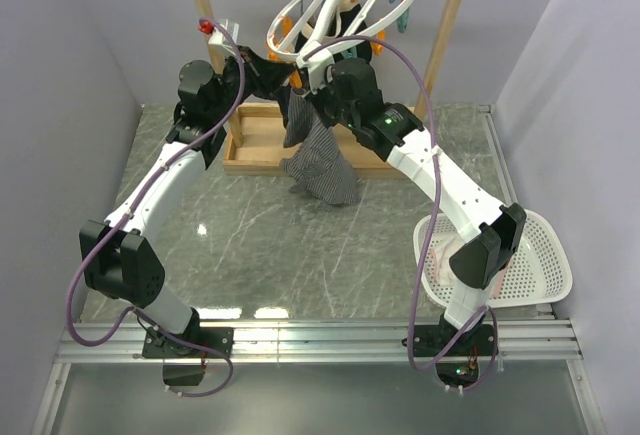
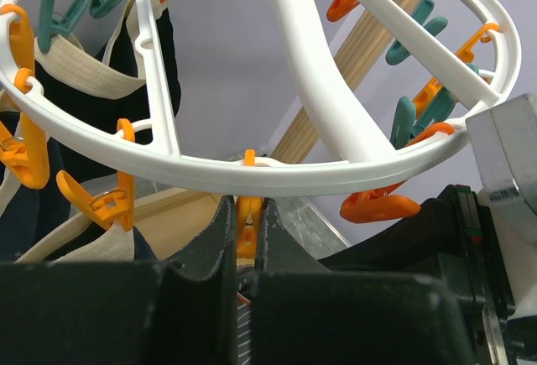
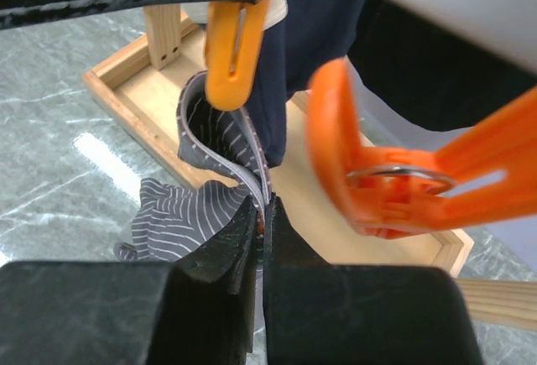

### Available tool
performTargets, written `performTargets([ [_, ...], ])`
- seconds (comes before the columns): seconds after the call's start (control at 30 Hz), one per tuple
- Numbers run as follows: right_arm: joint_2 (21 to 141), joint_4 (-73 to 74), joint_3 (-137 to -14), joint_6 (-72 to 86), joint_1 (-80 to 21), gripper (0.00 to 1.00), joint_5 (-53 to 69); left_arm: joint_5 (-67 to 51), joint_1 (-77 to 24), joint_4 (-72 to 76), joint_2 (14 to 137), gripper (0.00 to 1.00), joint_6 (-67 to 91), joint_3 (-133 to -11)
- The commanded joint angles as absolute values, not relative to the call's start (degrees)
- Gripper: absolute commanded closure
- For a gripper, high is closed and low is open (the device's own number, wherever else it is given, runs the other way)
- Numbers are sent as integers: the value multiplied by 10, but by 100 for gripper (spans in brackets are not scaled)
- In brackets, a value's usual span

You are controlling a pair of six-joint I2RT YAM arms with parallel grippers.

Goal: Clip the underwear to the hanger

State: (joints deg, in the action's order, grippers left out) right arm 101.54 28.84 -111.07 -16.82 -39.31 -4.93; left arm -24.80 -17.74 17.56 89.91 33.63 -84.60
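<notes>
We have the left pincer (image 2: 246,214) clamped on one orange clothespin (image 2: 246,239) hanging off the near rim of the hanger (image 2: 277,176). Both wrist views show that grip.

The right pincer (image 3: 263,210) is closed on the edge of the underwear (image 3: 180,218), with a fold of the band standing up out of its fingers toward that same pin. The right wrist view puts the pin's lower tip right at the top of the fold. We can't tell whether it bites the fabric or just touches it. A second orange pin (image 3: 403,172) sits blurred in the foreground to the right, off the fabric.

The top view hides the right grip, because the two wrists meet under the hanger's front edge and the right one blocks it. It adds the following:
- The underwear hangs from that meeting point. Its lower end hangs free in front of the wooden frame (image 1: 452,35) base.
- The hanger is hooked on the frame's top bar and tilted.
- A white basket (image 1: 545,255) at the table's right holds a pinkish cloth (image 1: 440,247), partly behind the right arm.

We see a dark garment (image 2: 63,117) with a cream waistband clipped at the hanger's left in the left wrist view. In the right wrist view it is behind the pin.
</notes>
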Motion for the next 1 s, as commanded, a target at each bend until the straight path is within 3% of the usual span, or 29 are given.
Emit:
performTargets([
  [0.0,1010,276,-1142,-169,-385,100,-54,-268,-182,151,895,100,326,-858],
  [0.97,984,272,-1142,-169,-371,100,-55,-266,-185,134,911,100,312,-867],
])
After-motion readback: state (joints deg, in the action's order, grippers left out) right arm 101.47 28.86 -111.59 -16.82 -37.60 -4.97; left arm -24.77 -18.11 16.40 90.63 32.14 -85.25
